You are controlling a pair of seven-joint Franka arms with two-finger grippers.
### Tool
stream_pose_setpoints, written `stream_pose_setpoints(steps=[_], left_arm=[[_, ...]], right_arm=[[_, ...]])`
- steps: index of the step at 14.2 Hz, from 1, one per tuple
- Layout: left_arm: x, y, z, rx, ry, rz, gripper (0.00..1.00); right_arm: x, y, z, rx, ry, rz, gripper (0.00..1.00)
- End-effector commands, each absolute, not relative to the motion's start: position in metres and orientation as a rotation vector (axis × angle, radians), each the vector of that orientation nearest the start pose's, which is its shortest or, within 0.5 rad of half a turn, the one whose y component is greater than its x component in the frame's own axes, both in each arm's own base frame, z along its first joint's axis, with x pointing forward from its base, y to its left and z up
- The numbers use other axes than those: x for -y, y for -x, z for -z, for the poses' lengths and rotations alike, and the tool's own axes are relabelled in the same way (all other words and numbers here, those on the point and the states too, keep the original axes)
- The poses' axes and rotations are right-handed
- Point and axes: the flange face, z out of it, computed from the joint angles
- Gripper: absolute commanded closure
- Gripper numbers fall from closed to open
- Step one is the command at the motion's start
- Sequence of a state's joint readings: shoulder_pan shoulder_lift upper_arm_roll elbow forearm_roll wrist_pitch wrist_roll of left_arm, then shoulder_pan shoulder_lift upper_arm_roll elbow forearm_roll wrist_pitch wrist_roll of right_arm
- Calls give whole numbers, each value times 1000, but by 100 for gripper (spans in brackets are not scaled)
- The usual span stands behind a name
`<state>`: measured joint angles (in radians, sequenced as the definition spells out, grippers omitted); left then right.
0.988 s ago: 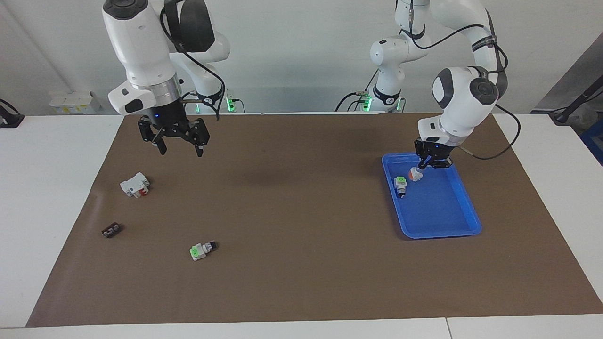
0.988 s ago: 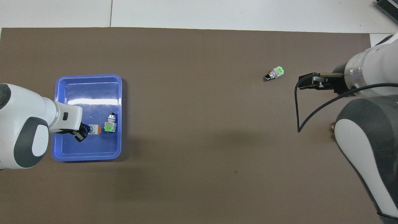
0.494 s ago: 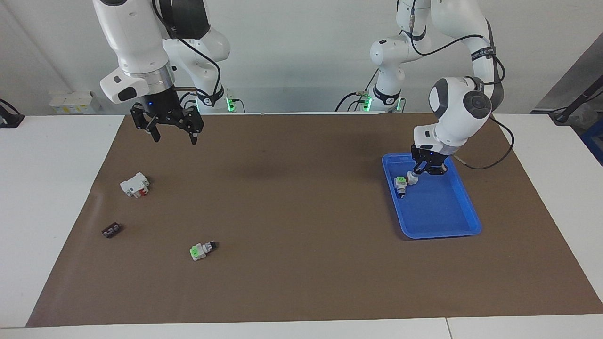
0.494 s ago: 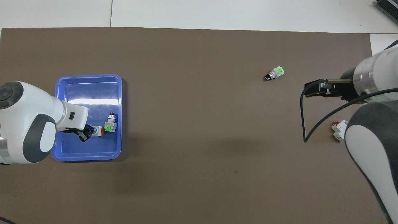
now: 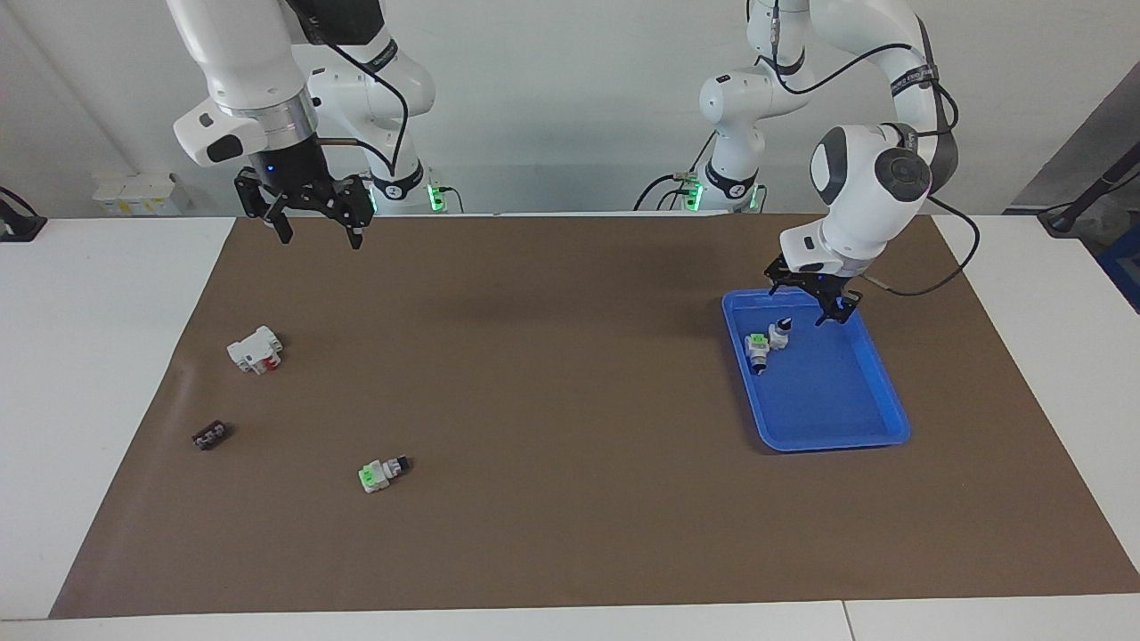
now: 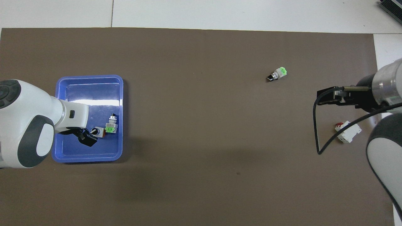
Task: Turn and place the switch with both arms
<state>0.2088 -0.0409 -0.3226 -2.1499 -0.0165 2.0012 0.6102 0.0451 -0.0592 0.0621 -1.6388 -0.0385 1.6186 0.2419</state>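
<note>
The switch point(image 5: 781, 335) point(image 6: 99, 131) rests in the blue tray point(image 5: 833, 396) point(image 6: 89, 94), its black knob uppermost and its orange end against a green-ended switch point(image 5: 757, 349) point(image 6: 111, 126). My left gripper point(image 5: 810, 301) point(image 6: 86, 139) hangs open just above the switch's knob, and nothing is between its fingers. My right gripper point(image 5: 321, 239) point(image 6: 329, 97) is open and empty, held high over the mat at the right arm's end.
On the brown mat at the right arm's end lie a white block with a red mark point(image 5: 256, 349) point(image 6: 348, 131), a small black part point(image 5: 210, 435) and another green-ended switch point(image 5: 383, 472) point(image 6: 277, 74), the farthest from the robots.
My left gripper opened and let go of the switch in the tray. The right gripper lifted and drew back toward the robots, uncovering the white block in the overhead view.
</note>
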Motion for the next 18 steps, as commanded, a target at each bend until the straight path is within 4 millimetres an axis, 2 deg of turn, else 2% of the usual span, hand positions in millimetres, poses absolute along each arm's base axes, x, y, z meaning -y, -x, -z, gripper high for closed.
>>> stream_pose_setpoints(steps=[1,2,5,6,7,10,12,13,14,16,18], left_arm=[[50,-507,-432,-814,3016,-146,0],[42,-507,-440,-774,3024,-119,0],[14,-508,-481,-683,3050,9,0],[13,-512,-493,-669,3052,51,0],[10,-519,-513,-621,3056,113,0],[16,-537,-573,-477,3089,108,0],[31,-542,-611,-394,3108,108,0],[32,-544,-627,-353,3117,103,0],[38,-545,-641,-365,3119,80,0],[40,-546,-660,-368,3121,22,0],[45,-539,-672,-380,3120,-17,0]], right_arm=[[-41,-531,-629,-228,3158,40,0],[-40,-532,-630,-234,3151,53,0],[-42,-532,-632,-230,3151,58,0],[-41,-532,-632,-232,3150,60,0],[-41,-532,-632,-232,3149,60,0],[-34,-533,-633,-239,3149,62,0],[-24,-532,-634,-198,3150,54,0],[-27,-532,-635,-176,3151,54,0],[-16,-533,-635,-200,3147,55,0],[-8,-534,-635,-198,3158,54,0],[-7,-532,-635,-165,3161,44,0]])
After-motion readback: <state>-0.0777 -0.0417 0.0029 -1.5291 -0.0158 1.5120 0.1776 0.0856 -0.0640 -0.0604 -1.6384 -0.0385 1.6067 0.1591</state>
